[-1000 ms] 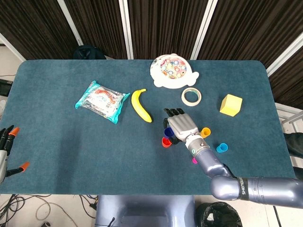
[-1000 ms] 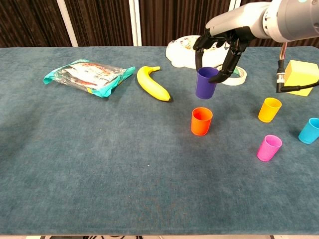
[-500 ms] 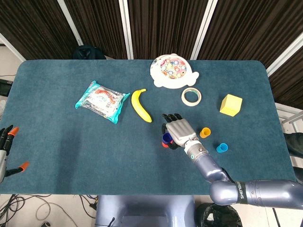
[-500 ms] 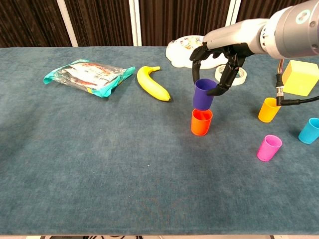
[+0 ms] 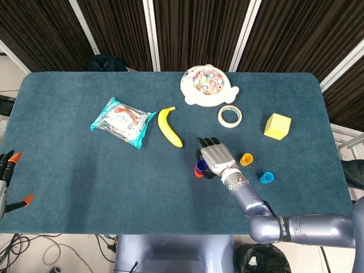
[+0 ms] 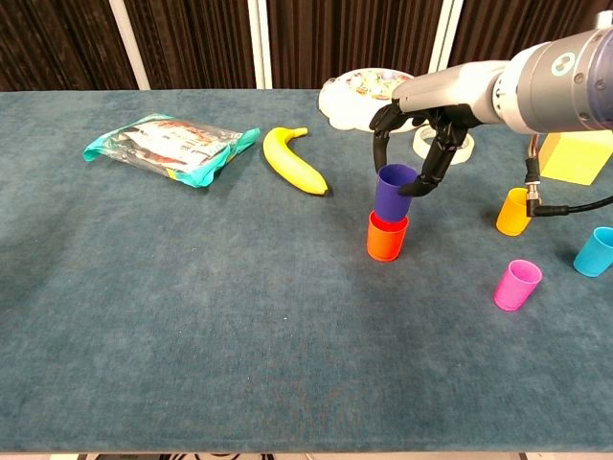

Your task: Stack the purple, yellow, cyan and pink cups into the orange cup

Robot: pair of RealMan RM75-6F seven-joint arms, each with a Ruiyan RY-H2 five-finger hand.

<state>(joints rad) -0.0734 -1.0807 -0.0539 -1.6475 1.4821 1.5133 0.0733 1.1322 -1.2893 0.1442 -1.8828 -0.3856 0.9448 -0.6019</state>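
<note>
My right hand (image 6: 419,144) (image 5: 215,157) grips the purple cup (image 6: 394,191) by its rim, and the cup's base sits partly inside the orange cup (image 6: 386,240) on the table. In the head view the purple cup (image 5: 200,166) and the orange cup (image 5: 197,173) peek out at the left of the hand. The yellow cup (image 6: 515,211) (image 5: 245,159), the pink cup (image 6: 516,284) and the cyan cup (image 6: 596,251) (image 5: 267,178) stand upright to the right. My left hand (image 5: 8,179) shows at the far left edge, off the table, its fingers apart and holding nothing.
A banana (image 6: 296,161) lies left of the cups. A snack packet (image 6: 170,145) lies further left. At the back are a white toy plate (image 5: 207,85), a tape roll (image 5: 230,116) and a yellow block (image 5: 277,125).
My right hand has carried the purple cup down and slightly left, from above and behind the orange cup into its mouth.
</note>
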